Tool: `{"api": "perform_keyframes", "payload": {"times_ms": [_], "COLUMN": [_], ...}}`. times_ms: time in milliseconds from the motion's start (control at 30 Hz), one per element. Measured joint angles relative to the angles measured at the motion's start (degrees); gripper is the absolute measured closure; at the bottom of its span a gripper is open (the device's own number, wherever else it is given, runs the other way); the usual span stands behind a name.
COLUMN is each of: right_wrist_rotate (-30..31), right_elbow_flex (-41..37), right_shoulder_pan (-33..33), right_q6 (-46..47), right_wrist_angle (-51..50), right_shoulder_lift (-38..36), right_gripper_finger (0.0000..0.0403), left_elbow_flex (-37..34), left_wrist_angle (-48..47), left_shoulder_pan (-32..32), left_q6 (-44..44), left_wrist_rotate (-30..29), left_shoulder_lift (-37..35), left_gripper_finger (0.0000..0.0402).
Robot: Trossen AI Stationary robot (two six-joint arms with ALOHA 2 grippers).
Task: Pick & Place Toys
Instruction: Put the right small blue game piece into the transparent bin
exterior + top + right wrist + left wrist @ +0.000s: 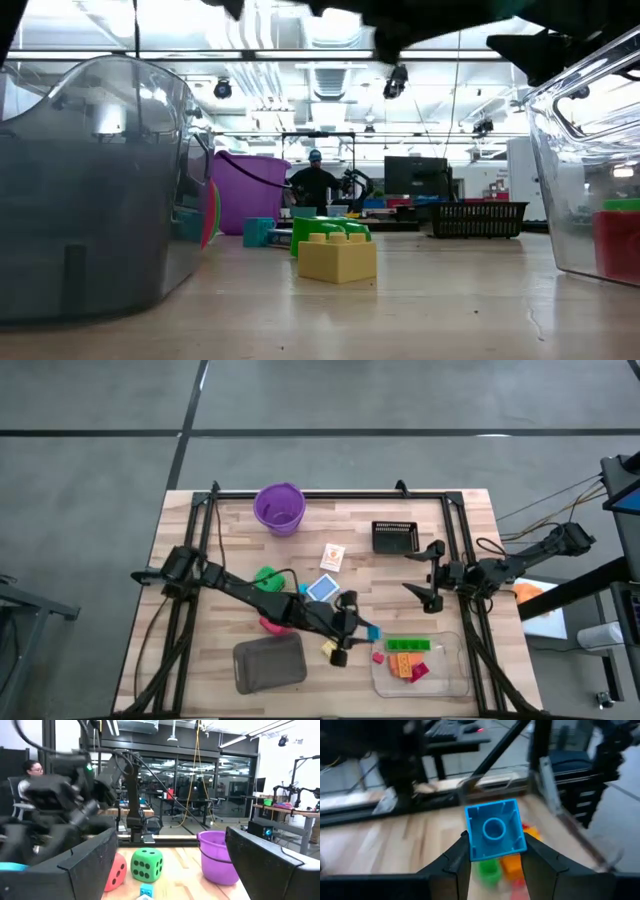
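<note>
My left gripper (362,631) is shut on a blue brick (494,829) beside the far-left corner of the clear tray (455,678), which holds green, orange and red bricks (408,647). A yellow brick (328,648) lies on the table by the gripper, and a pink-red brick lies inside the clear tray. A green die (265,577) and a red die (270,625), partly under the left arm, stand farther left. Two picture cards (332,557) lie mid-table. My right gripper (428,574) is open and empty near the right edge, pointing left. My left gripper pinches the blue brick by two opposite side walls (470,842) between its two fingers (452,862). The brick's hollow underside faces the wrist camera. The fingers come from the table's left, slanting down. The brick is lifted above the bricks in the clear tray.
A grey tray (268,663) stands at the near edge, left of the gripper. A purple cup (279,508) and a black basket (394,536) stand at the far side. A person (315,180) shows in the room behind the table.
</note>
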Motion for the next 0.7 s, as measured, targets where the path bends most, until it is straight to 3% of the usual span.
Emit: {"api": "perform_keyframes", "payload": {"times_ms": [267, 467, 700], "right_wrist_rotate": [0.0, 0.2, 0.2], "right_elbow_flex": [0.0, 0.0, 0.0], "right_shoulder_pan": [0.0, 0.0, 0.0], "right_q6": [0.0, 0.0, 0.0], "right_wrist_angle": [0.1, -0.2, -0.5], "right_shoulder_lift": [0.0, 0.0, 0.0], "right_gripper_finger": [0.004, 0.004, 0.004], "left_elbow_flex": [12.2, 17.2, 18.7], "left_wrist_angle": [-5.6, -7.4, -8.6], "left_shoulder_pan": [0.1, 0.2, 0.1], "left_q6": [0.5, 0.3, 0.1], "left_wrist_rotate": [4.7, 8.1, 10.1], "left_shoulder_lift": [7.9, 14.6, 16.5], "left_gripper_finger": [0.0267, 0.0267, 0.0266]}}
